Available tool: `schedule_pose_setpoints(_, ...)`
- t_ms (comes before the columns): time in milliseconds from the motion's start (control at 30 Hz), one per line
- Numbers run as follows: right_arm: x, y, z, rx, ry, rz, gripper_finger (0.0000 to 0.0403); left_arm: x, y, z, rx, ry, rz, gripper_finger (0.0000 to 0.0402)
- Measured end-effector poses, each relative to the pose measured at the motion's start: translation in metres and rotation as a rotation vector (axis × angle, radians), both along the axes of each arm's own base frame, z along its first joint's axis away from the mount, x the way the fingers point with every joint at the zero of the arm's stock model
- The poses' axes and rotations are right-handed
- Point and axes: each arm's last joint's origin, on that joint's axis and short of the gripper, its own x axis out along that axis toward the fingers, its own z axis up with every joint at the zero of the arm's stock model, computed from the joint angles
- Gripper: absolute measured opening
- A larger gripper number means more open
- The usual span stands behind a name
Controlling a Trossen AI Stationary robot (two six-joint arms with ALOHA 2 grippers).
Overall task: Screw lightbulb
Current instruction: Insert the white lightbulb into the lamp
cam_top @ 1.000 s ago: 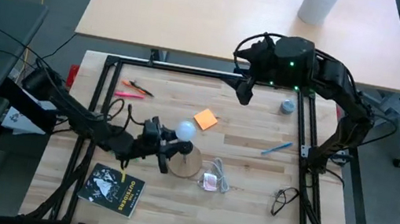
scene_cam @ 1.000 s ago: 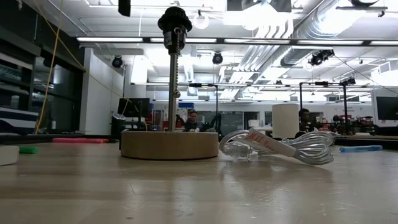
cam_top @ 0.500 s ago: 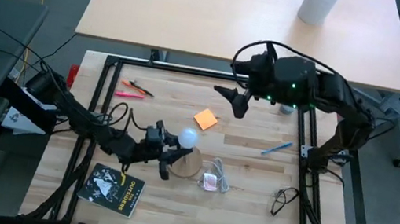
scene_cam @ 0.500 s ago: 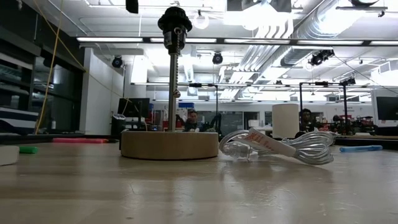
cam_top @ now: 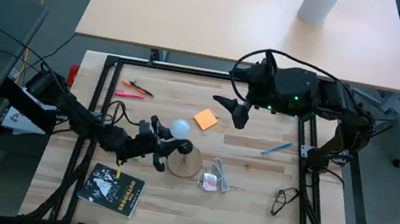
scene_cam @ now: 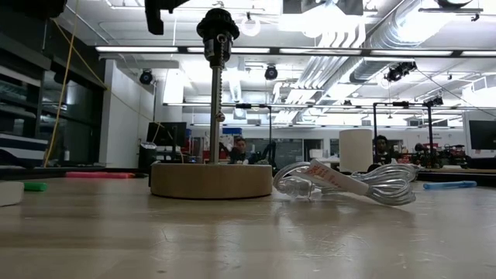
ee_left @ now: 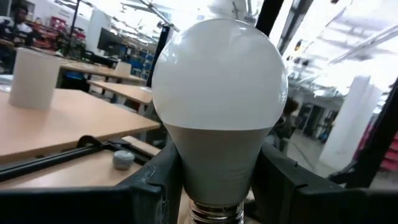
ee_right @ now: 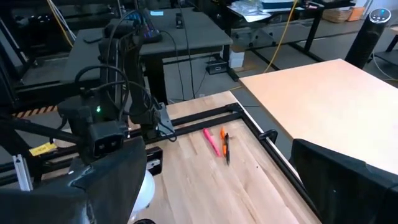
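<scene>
Looking straight down from the high view, I hold the small white frosted globe lightbulb (cam_top: 179, 129) in my left fingers (cam_top: 165, 140), clamped around its base, just beside the tan round wooden disc with a black socket (cam_top: 186, 162) on the pale wooden worktop (cam_top: 249, 207). My right fingers (cam_top: 233, 111) hang spread wide and empty above the worktop, near the orange square note (cam_top: 205, 118). A blue pen (cam_top: 276, 148) lies to that side; a black booklet (cam_top: 114, 189) lies near the front edge.

From the low view, the wooden disc (scene_cam: 211, 180) stands flat with a thin metal stem (scene_cam: 215, 93) rising to the black socket (scene_cam: 217, 25); a coiled see-through cord with a white paper tag lies just beside it.

In the left wrist view, the lightbulb (ee_left: 219, 99) fills the frame, upright, my dark fingers (ee_left: 155, 186) pressed against its neck on both sides.

In the right wrist view, my right fingers (ee_right: 336, 177) stand far apart with nothing between them; pink and orange pens (ee_right: 217, 142) lie on the worktop beyond.
</scene>
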Motion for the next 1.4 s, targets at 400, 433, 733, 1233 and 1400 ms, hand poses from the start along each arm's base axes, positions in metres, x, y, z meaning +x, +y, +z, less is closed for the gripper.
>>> schedule_pose_setpoints(400, 0.0, -0.001, 0.0, -0.004, 0.0, -0.009, 0.0388, 0.016, 0.003, -0.02, -0.005, 0.052, 0.039, 0.0135)
schedule_pose_setpoints(433, 0.0, -0.001, 0.0, -0.004, 0.0, -0.009, 0.0388, 0.017, 0.002, -0.02, -0.005, 0.052, 0.039, 0.0134)
schedule_pose_setpoints(733, 0.0, -0.001, 0.0, -0.023, 0.007, -0.002, 0.0388, 0.017, -0.004, -0.02, 0.003, 0.066, 0.026, 0.0134)
schedule_pose_setpoints(1233, 0.0, -0.001, 0.0, -0.02, 0.005, -0.003, 0.0388, 0.016, -0.005, -0.024, 0.007, 0.11, 0.067, 0.0134)
schedule_pose_setpoints(1400, 0.0, -0.001, 0.0, -0.02, 0.004, -0.002, 0.0388, 0.02, -0.007, -0.033, -0.032, 0.103, 0.055, 0.0134)
